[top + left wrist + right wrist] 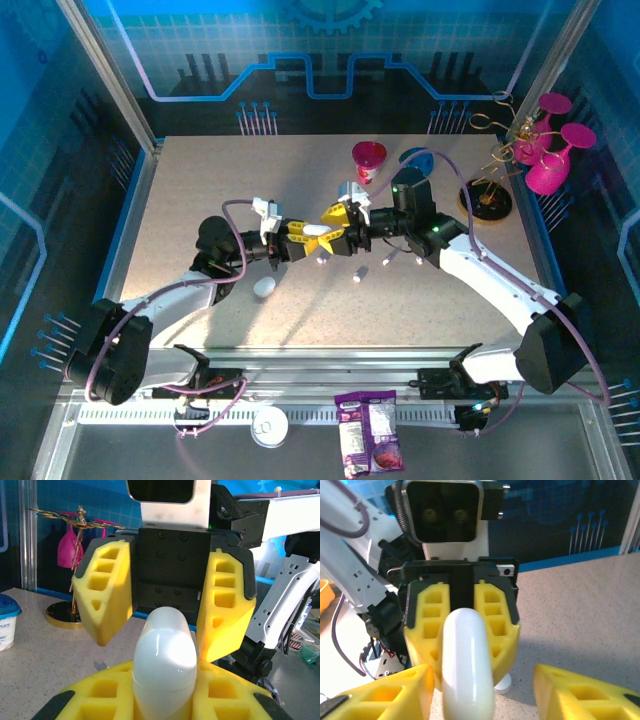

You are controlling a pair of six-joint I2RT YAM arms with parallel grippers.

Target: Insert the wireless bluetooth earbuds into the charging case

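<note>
My left gripper is shut on a white pebble-shaped charging case, held above the table's middle. In the left wrist view the case stands up between my yellow fingers, its lid seam closed. My right gripper faces it, open, with its fingers either side of the case's far end. From the right wrist the case rises between my spread fingertips. White earbuds lie on the table below: one, another, a third. A second white case rests near the left arm.
A pink cup and a blue-lidded tub stand at the back. A gold stand with pink glasses is at the back right. A snack packet and a white lid lie in front of the rail.
</note>
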